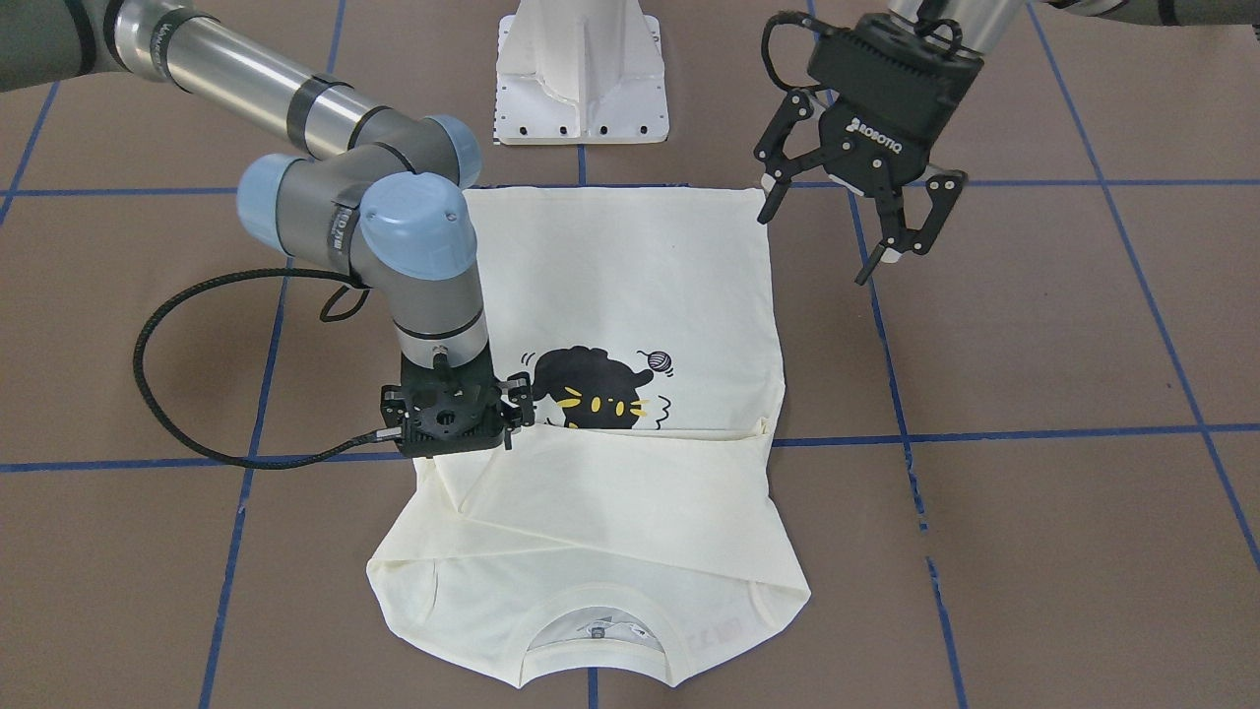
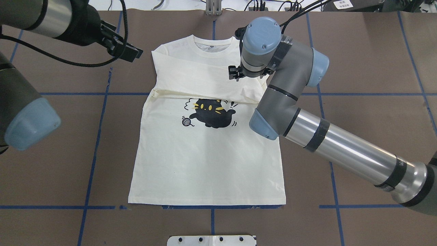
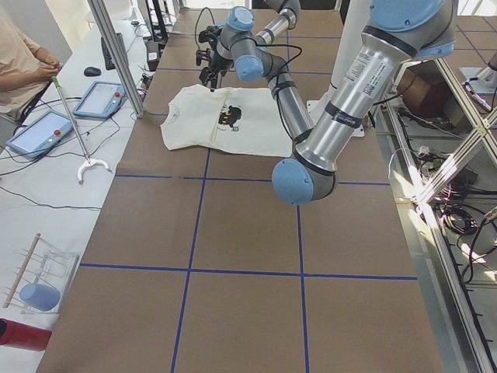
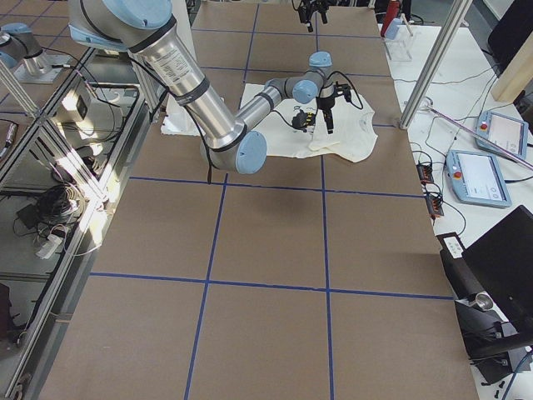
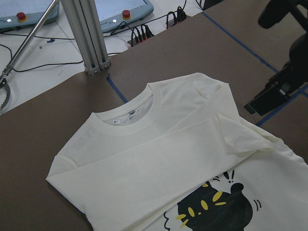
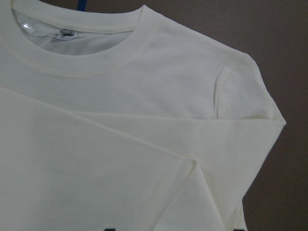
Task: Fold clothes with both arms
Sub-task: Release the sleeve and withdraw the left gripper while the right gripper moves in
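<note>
From where I stand the shirt lies flat on the table, printed side up. Its hem is towards the robot's white pedestal and its collar is towards the far edge. Both sleeves are laid across the chest in a band that just clips the top of the cat print, which squares the garment up for the bigger folds. The right gripper sits low on the cloth at the shirt's right edge, just where a sleeve turns back across the body. That looks like the spot to pin or tidy the crease. Its fingers are open and not pinching the fabric. The left gripper hangs well above the table off the shirt's left side. Its fingers are spread wide and hold nothing, and I'd guess it is moving there so its camera can take in the collar and shoulder. By my reckoning the sleeve stage is about finished and the body has yet to be folded. That will want both arms taking matching corners, or the edges will come out askew.
</note>
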Controlling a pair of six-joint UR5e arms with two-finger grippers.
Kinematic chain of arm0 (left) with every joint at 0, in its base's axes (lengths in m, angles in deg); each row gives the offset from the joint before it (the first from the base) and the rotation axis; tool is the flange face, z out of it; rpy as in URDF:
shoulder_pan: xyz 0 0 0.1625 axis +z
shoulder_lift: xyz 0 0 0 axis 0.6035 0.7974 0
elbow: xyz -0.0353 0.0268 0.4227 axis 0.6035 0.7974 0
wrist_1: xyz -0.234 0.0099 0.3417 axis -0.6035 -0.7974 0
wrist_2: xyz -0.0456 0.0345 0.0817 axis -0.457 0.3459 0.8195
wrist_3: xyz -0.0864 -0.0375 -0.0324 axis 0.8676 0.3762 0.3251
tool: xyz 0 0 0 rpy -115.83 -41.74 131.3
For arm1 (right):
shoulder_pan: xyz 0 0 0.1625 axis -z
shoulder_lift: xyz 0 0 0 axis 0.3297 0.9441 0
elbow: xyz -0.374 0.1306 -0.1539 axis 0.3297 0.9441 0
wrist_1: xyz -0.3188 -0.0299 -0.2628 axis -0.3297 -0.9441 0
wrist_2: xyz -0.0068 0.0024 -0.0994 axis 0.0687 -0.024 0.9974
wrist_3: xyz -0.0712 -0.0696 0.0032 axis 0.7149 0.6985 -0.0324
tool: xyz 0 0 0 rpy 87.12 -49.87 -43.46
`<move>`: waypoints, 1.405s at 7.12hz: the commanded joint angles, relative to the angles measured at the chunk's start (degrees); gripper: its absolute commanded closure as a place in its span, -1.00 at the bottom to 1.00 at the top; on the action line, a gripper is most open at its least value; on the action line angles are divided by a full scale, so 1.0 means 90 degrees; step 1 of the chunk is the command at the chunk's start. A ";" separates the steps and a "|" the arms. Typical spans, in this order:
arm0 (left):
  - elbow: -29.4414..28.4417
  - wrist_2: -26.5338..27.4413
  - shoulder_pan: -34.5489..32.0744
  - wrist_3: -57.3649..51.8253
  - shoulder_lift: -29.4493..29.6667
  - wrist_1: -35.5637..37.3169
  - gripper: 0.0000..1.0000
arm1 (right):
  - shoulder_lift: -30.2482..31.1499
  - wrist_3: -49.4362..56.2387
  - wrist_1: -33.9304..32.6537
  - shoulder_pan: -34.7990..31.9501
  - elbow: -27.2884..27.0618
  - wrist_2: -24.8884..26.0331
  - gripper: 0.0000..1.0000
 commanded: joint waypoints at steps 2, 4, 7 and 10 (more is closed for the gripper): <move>0.0027 -0.0226 -0.0234 -0.0308 -0.0147 -0.0008 -1.00 | -0.0207 -0.0081 -0.0064 0.0510 0.0510 0.0889 -0.54; 0.0027 -0.0226 -0.0234 -0.0279 -0.0147 -0.0008 -1.00 | -0.0255 0.0511 -0.0648 0.0540 0.0481 0.1085 -0.47; 0.0017 -0.0226 -0.0234 -0.0230 -0.0147 -0.0008 -1.00 | -0.0226 0.1070 -0.0922 0.0511 0.0462 0.1329 -0.38; 0.0007 -0.0226 -0.0224 -0.0211 -0.0147 -0.0008 -1.00 | 0.0132 0.1898 -0.1021 0.0160 0.0103 0.1330 0.12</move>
